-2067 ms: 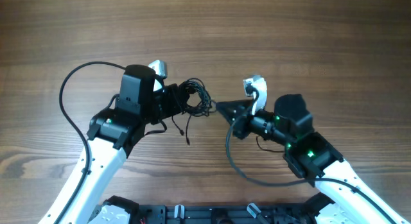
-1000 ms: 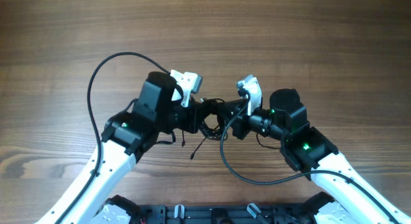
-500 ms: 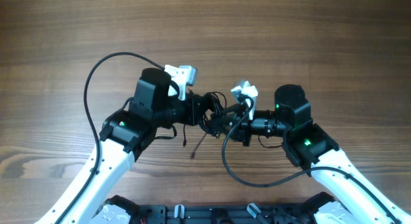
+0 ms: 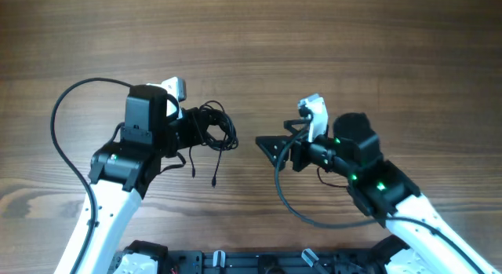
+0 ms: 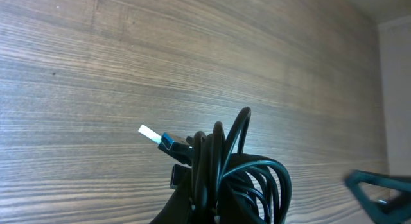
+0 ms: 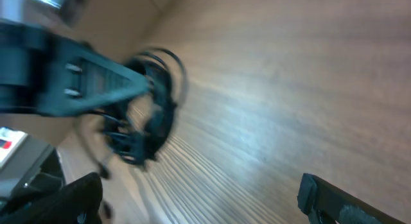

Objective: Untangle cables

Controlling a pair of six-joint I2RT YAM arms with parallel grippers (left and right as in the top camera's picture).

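And they've come apart! Half a second back the two pincers were nose to nose at the middle with the knot between them; now the right gripper (image 4: 263, 144) has let go and its jaws stand wide open, while the left gripper (image 4: 190, 129) has hauled the cables (image 4: 213, 129) away to its own side. Bare table (image 4: 314, 38) shows between the two where the tangle hung a moment ago.

The left one is clamped tight on the bundle, which sits bunched as a dark coil of loops at its tip, left of centre. Two loose strands hang out of the coil towards the near edge. In the left wrist view the loops (image 5: 234, 176) crowd the lower middle of the frame, and a plug (image 5: 154, 135) with a pale tip and blue collar pokes out to the left.

Pose now: the left arm (image 4: 118, 160) runs up from the near-left, bent at the elbow, wrist turned inward so the pincer points right. The right arm (image 4: 384, 188) comes in from the near-right, wrist stretched left. Its own camera is smeared with blur, yet its fingers (image 6: 70, 198) sit far apart at the bottom corners, with the coil (image 6: 151, 118) and the other pincer across the wood
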